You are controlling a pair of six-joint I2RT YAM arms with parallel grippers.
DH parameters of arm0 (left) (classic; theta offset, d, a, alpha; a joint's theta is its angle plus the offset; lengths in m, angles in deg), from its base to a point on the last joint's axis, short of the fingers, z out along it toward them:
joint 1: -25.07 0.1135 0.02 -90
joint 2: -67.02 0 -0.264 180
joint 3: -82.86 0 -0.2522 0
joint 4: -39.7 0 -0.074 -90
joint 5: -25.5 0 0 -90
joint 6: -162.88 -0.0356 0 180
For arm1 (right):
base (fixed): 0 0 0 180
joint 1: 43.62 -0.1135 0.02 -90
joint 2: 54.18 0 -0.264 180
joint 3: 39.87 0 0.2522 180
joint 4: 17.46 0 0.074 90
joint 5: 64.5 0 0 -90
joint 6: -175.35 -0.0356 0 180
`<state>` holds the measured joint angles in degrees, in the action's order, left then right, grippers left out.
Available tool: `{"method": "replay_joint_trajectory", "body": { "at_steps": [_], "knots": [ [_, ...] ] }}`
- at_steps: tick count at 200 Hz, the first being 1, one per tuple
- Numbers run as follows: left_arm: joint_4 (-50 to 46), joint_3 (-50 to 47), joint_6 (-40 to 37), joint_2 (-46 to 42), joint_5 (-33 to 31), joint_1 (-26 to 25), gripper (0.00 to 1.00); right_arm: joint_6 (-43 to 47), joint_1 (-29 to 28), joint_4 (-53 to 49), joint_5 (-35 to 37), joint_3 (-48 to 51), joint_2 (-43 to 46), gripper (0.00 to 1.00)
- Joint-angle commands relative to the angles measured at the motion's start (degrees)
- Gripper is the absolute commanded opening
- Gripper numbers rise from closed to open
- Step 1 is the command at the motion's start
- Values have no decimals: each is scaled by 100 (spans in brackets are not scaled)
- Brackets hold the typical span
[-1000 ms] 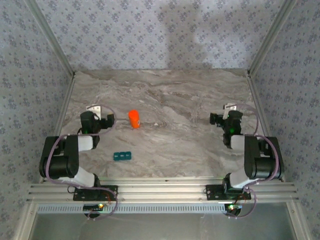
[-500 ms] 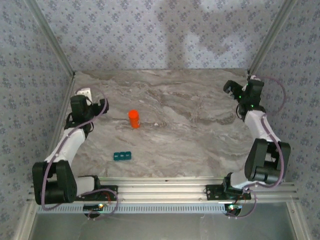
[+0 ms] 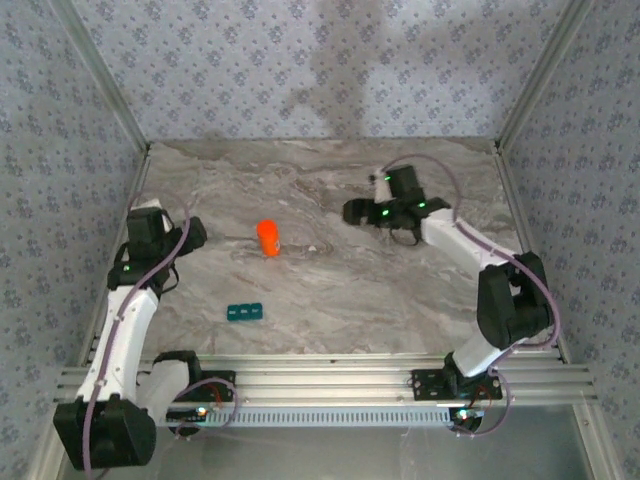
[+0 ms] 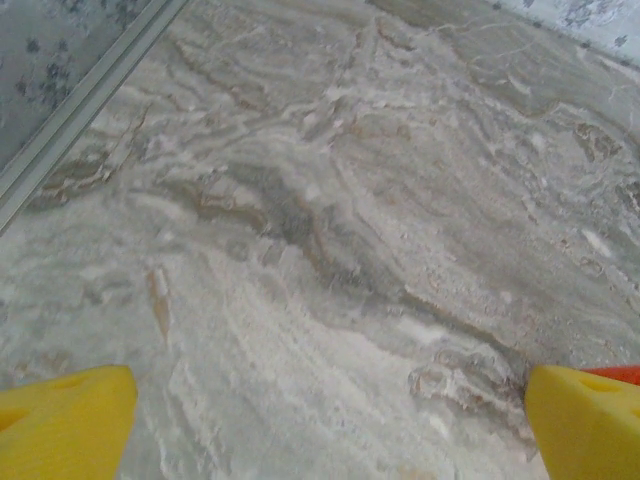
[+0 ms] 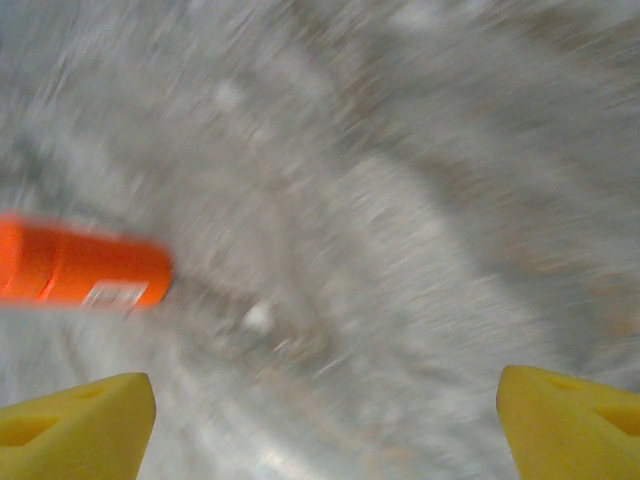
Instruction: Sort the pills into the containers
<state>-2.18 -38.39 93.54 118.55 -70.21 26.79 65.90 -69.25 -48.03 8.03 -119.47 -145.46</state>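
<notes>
Marble-patterned tabletop (image 3: pixel 340 300) leaves open room all round the small teal plastic strip of joined lidded containers (image 3: pixel 245 312), which lies near the front rail. Further back, the left gripper (image 3: pixel 192 232) hangs spread wide and empty, close to the left wall. Beyond it the right gripper (image 3: pixel 352 211), also spread and empty, faces the orange cylindrical pill bottle (image 3: pixel 268 237). It should probably come in level, its jaws straddling the bottle's body squarely before closing.

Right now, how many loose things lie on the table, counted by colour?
Orange: 1, the pill bottle
Teal: 1, the strip of containers
White: 1, a small speck beside the bottle, perhaps a pill, too blurred to be sure
Total: 3
</notes>
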Motion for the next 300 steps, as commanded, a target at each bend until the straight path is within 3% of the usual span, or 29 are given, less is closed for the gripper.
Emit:
{"method": "replay_joint_trajectory", "body": {
  "at_steps": [1,35,78,162,300],
  "knots": [
    [-496,-115,280,-167,-172,-14,99,324,-919,-517,156,-115,-27,90],
    [-533,-173,447,-132,-227,61,99,875,-2224,-787,315,-766,-737,89],
    [-589,64,234,147,-149,299,99,1527,-2902,-1356,57,-2010,-1819,88],
    [-517,403,242,661,62,540,99,2242,-3356,-2262,-237,-3567,-3329,87],
    [-650,473,67,729,169,733,99,2720,-3808,-2511,64,-3893,-3934,86]
  ]
}}
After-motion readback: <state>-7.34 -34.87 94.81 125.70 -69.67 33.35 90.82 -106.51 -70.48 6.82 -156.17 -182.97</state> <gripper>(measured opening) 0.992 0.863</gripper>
